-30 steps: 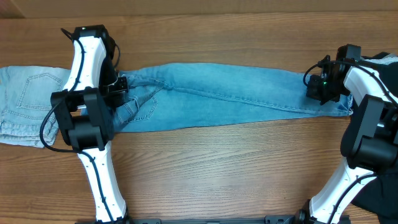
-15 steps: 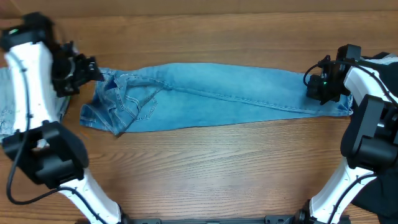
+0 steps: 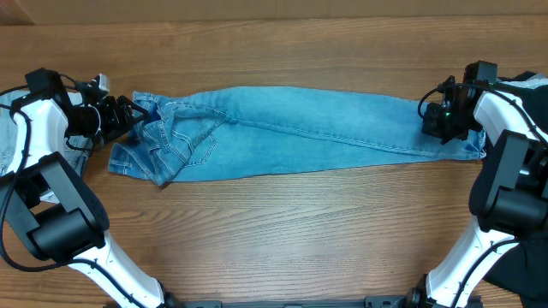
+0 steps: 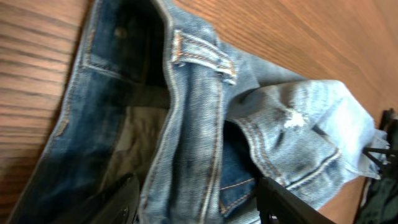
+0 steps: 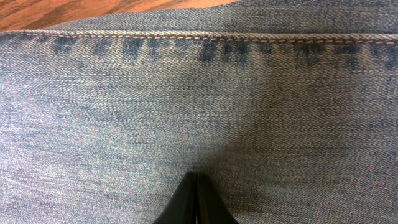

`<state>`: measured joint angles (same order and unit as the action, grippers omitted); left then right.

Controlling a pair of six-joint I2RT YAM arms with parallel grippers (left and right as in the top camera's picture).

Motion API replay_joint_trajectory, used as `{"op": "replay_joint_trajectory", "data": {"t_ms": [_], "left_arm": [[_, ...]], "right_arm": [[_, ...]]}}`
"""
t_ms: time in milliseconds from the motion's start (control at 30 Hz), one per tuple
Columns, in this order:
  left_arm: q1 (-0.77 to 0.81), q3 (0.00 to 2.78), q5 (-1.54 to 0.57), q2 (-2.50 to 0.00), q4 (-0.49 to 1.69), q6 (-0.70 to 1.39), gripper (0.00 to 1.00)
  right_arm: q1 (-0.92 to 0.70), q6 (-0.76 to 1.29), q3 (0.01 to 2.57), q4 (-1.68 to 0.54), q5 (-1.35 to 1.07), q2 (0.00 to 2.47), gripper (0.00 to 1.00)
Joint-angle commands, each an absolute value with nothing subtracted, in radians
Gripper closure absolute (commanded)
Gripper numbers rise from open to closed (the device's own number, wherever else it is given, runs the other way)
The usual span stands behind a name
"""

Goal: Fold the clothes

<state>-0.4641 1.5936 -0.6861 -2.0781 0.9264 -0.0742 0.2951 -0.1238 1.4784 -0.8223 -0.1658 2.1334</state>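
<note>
The medium-blue jeans (image 3: 325, 128) lie stretched across the table, waist at the left and leg ends at the right. My left gripper (image 3: 128, 115) is at the bunched waist end. In the left wrist view its jaws (image 4: 199, 193) stand open on either side of a ridge of waistband denim (image 4: 199, 112), next to a belt loop (image 4: 199, 59). My right gripper (image 3: 435, 120) sits on the leg ends. In the right wrist view its fingers (image 5: 196, 177) are shut together, tips down on the denim (image 5: 186, 93) just below a stitched hem.
A paler pair of jeans (image 3: 7, 128) shows at the left edge behind my left arm. Dark fabric (image 3: 527, 274) lies at the lower right corner. The wooden table (image 3: 300, 231) runs bare in front of the jeans.
My left arm swung from over the seat of the jeans out to the left, its jaws opened, and it now sits at the waistband. The right arm has not moved.
</note>
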Motion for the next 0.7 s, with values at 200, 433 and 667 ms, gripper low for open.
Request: {"op": "replay_joint_trajectory", "data": {"t_ms": [200,433,667], "left_arm": [[-0.431,1.534,-0.587,-2.089,0.87,-0.074,0.34],[-0.449,1.609,-0.732,-2.105,0.902,-0.063,0.91],[-0.447,1.677,-0.501,-2.106,1.018,-0.079,0.32]], "right_arm": [[0.31,-0.119,1.396,-0.835,-0.055,2.269,0.96],[0.31,-0.119,1.396,-0.834,-0.058,2.269,0.96],[0.31,-0.119,1.396,-0.831,-0.058,2.269,0.96]]}}
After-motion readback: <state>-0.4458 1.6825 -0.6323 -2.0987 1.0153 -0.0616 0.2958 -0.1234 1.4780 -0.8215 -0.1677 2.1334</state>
